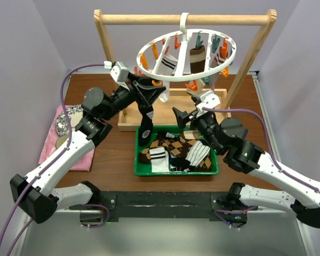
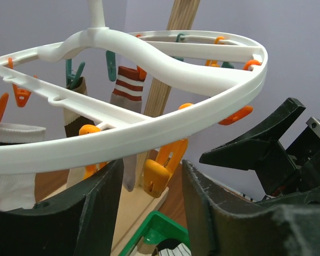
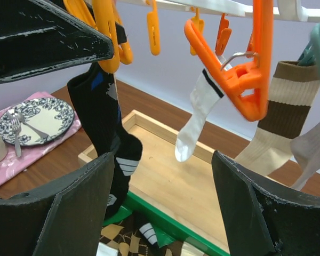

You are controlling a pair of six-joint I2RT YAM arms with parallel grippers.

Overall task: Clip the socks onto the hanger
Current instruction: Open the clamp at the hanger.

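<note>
While checking the brown wooden table [image 1: 112, 154] between lilac walls [image 1: 21, 64], note left gripper [image 2: 149, 176] and right gripper [image 3: 160, 176] jaws apart.

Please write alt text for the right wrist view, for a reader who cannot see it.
A black sock hangs under an orange peg of the white hanger, down toward the green bin. Behind it hang a white sock and a beige-brown striped sock; the open right claw frames the bottom.
</note>
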